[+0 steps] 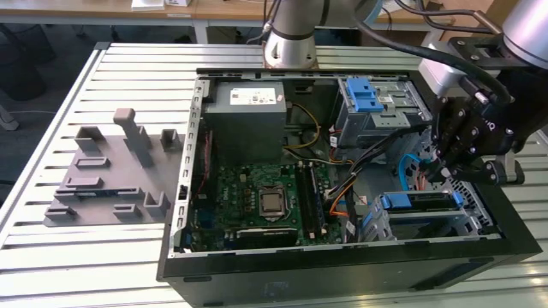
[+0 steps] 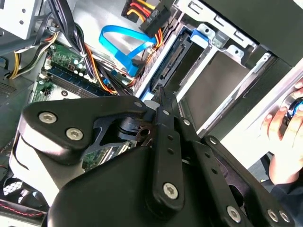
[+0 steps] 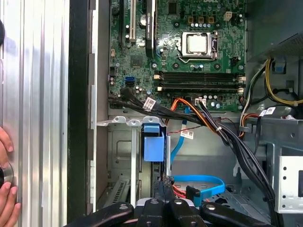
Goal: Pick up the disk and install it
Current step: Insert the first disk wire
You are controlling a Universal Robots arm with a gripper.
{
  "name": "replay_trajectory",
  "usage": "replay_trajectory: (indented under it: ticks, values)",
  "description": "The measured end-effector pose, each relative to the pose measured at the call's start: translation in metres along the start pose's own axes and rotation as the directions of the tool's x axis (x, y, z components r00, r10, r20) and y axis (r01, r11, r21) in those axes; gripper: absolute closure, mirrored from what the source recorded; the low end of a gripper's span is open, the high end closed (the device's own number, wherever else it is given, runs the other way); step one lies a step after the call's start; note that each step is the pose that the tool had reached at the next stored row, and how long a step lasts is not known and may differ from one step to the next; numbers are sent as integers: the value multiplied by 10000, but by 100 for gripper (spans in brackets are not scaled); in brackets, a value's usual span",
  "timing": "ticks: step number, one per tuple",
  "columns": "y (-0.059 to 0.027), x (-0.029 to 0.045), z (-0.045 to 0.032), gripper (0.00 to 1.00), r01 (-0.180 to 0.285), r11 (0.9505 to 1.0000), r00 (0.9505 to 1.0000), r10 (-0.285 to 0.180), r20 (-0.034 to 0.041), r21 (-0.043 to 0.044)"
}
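Fingers: the gripper (image 1: 445, 172) hangs inside the open computer case (image 1: 342, 273) at the exterior view's right. In both wrist views the fingers (image 2: 161, 106) (image 3: 165, 185) look drawn together, with no gap and nothing visibly held between them.
Disk: the disk (image 1: 424, 201) stands on edge in the lower drive cage (image 1: 428, 223), its blue frame showing along the top.
Key relation: the disk lies directly below the fingertips, close under them. I cannot tell whether they touch it. Its long axis runs from the motherboard (image 1: 256, 192) side toward the case's outer wall, and the fingers sit over the outer end.
Progress, as judged: the disk appears seated in the cage. I cannot tell whether it is fully home.
Obstructions: a blue flat cable (image 1: 409, 163) loops just beside the fingers, and bundled wires cross between cage and motherboard.
Surroundings: an upper cage with a blue latch (image 1: 364, 96) is near. The grey slotted stand (image 1: 107, 170) is well apart on the counter (image 1: 128, 64).
Person: a hand (image 2: 284, 125) rests outside the case wall.
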State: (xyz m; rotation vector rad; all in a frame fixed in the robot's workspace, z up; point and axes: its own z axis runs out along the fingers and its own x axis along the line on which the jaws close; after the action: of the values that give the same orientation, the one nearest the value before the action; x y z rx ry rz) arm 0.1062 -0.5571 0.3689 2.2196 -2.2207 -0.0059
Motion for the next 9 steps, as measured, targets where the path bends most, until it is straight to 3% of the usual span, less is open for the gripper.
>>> replay_trajectory:
  ticks: [9]
  values:
    - [-173,-20,-1,89,0,10000,10000,0,38,-4]
